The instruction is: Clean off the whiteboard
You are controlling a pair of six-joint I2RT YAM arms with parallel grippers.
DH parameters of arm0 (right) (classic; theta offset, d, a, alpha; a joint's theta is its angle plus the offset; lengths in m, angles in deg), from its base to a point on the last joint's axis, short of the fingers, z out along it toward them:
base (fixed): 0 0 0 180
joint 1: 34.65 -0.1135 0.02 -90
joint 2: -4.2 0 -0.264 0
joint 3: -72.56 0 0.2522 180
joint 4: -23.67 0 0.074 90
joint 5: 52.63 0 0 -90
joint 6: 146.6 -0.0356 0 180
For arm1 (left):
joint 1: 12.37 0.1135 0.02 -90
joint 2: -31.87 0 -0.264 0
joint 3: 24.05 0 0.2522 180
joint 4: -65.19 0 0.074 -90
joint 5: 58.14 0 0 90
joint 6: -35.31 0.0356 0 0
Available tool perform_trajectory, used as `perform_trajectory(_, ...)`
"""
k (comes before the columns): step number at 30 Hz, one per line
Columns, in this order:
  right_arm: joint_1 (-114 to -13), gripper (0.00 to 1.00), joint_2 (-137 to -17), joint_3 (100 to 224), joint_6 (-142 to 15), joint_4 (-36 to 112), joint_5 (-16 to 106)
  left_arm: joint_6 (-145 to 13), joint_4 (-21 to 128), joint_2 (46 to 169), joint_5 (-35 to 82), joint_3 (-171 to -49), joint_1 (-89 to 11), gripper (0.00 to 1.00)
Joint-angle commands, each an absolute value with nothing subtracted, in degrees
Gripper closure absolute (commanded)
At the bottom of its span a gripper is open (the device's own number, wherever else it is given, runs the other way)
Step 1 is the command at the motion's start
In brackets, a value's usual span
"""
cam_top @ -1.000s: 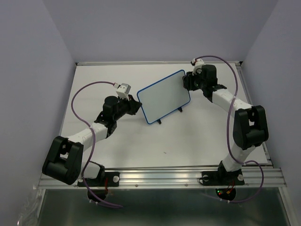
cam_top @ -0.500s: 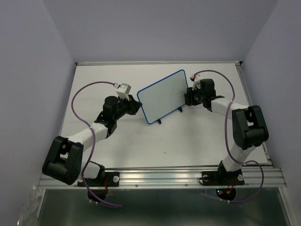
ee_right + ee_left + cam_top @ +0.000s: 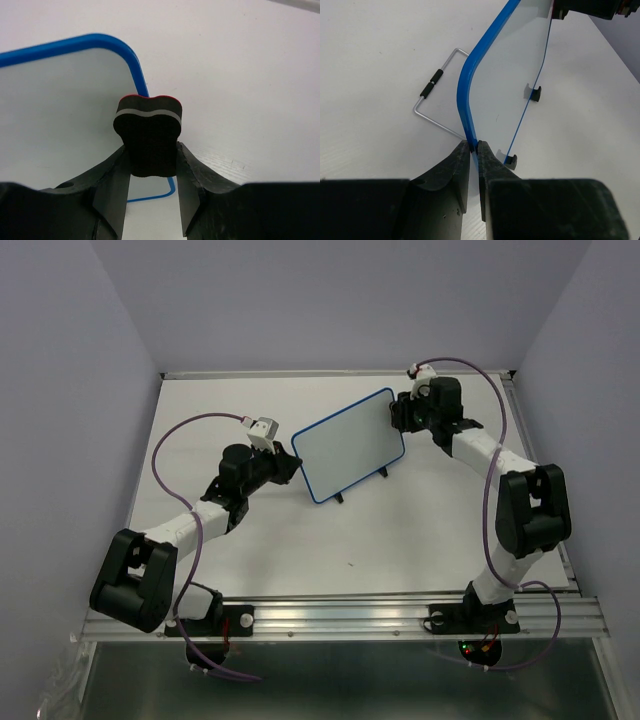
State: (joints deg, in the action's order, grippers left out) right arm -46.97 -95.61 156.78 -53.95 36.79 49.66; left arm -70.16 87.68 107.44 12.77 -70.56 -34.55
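the whiteboard (image 3: 350, 445) stands tilted up on its two little black feet (image 3: 340, 499) in the upper middle of the top view, and its face reads plain white. in the left wrist view its blue frame (image 3: 465, 100) curves up from bottom centre toward the top. a bent wire leg props the board up from behind.

the left gripper (image 3: 293, 462) is at the board's left edge. its jaws are closed right down on the blue frame, pinching it at the bottom centre of its own view (image 3: 475, 146).

the right gripper (image 3: 403, 415) is up at the board's upper right corner. it's closed on a black eraser (image 3: 148, 120) with a grey stripe and a sliver of red on top, wedged between both fingers (image 3: 151, 146). the eraser sits over the frame's right edge, just below the rounded corner, and i can't tell if it's actually pressing on the white surface (image 3: 60, 115).
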Motion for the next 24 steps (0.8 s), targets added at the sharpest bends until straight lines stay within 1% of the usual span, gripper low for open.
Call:
perform_trajectory(1, -46.8, 0.99, -94.9, 160.1, -53.6, 35.2, 48.7, -68.1, 86.5, 107.2, 13.3, -70.3, -35.0, 1.00)
perform_trajectory(8, -46.8, 0.99, -95.1, 157.3, -53.7, 35.6, 48.1, -68.1, 86.5, 107.3, 13.3, -70.3, -35.0, 1.00)
perform_trajectory(17, -46.8, 0.99, -96.0, 148.0, -55.0, 34.7, 48.0, -68.1, 86.4, 107.3, 13.2, -70.3, -35.0, 1.00)
perform_trajectory(24, -46.8, 0.99, -94.2, 148.7, -55.3, 35.1, 47.8, -68.1, 86.5, 107.5, 13.0, -70.5, -35.1, 1.00)
